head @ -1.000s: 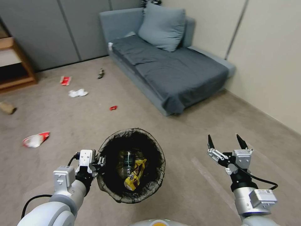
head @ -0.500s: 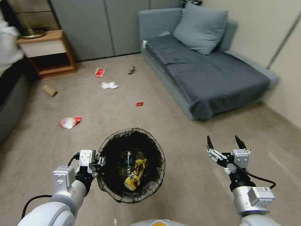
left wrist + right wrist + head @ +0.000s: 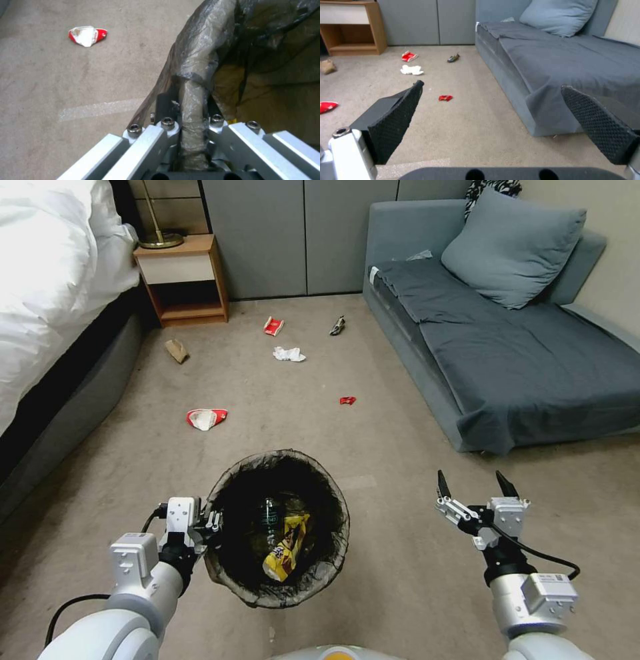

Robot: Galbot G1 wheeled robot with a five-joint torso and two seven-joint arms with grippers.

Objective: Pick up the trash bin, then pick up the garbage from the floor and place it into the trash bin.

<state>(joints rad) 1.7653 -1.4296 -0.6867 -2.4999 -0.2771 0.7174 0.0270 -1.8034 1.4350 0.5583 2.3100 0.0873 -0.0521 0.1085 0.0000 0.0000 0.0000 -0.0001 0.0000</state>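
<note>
beige carpet (image 3: pixel 400 447) is lying open between the bed (image 3: pixel 47 280) on the left and the sofa (image 3: pixel 520 333) on the right. the left gripper (image 3: pixel 212 523) is clamping the trash bin (image 3: pixel 230 580) rim. garbage (image 3: pixel 207 418) is lying scattered ahead on the open floor. the right gripper (image 3: pixel 473 487) is hovering with its fingers spread apart.

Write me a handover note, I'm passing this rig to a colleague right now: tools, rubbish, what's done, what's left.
Left tool: shut on the rim of the bin, holding it up in front of the robot.
Right tool: open, empty, held out beside the bin.
Done: bin picked up; a bottle and a yellow wrapper lie inside.
Left on the floor: red-white carton, small red wrapper, tissue, paper bag, red packet, dark wrapper.
</note>
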